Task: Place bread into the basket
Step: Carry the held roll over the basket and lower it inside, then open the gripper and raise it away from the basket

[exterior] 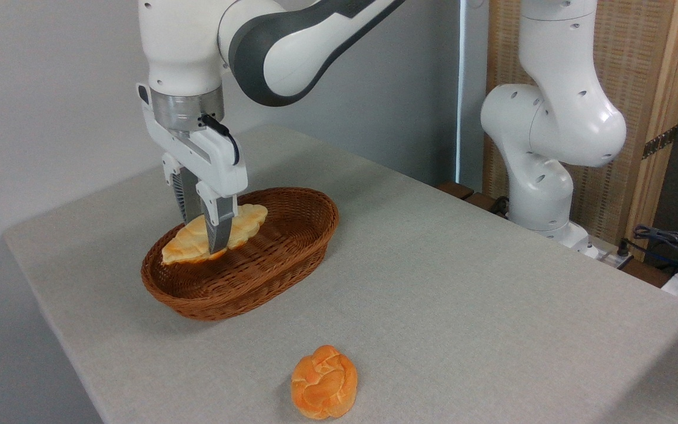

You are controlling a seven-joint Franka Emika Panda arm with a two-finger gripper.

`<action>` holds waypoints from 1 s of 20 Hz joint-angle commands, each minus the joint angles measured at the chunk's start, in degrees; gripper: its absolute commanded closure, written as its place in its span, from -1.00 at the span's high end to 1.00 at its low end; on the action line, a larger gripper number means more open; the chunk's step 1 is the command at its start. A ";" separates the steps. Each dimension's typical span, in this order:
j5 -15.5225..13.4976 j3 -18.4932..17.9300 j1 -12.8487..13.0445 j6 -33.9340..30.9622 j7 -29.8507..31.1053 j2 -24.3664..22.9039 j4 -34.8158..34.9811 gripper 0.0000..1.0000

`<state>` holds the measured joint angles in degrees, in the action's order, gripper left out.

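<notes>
Camera view: left of the middle, the bread [245, 221] is being let go by the gripper [208, 242] inside the basket [292, 247]. It should be let go gently, now that it is resting inside.

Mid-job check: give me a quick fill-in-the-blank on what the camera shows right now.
1. The gripper is letting go of the ____.
2. The bread is resting in the woven ____.
3. The round bun lies on the ____, outside the basket.

Missing words: bread; basket; table
</notes>
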<state>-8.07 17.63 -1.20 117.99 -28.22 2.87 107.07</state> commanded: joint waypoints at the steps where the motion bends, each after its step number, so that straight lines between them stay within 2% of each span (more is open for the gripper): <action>1: 0.34 -0.14 0.05 -0.31 1.15 -0.24 -0.63 1.00; 7: 0.25 -0.14 0.05 -1.10 1.15 -0.32 -0.63 1.00; 10: 0.25 -1.10 -0.12 -1.88 1.24 -1.90 -0.90 1.00; 14: 0.25 -6.98 0.14 -9.42 -0.95 -4.19 -3.70 1.00; 15: 0.25 -7.43 0.14 -11.02 -1.83 -4.10 -4.75 1.00; 17: 0.25 -8.40 -0.30 -16.81 -5.08 -3.58 -8.88 1.00; 19: 0.07 -11.81 -0.47 -22.78 -9.81 -3.14 -12.66 1.00; 20: -0.10 -12.87 -0.47 -23.68 -10.79 -3.14 -13.11 1.00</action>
<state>-8.01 9.05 -1.87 101.71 -33.66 -1.29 99.51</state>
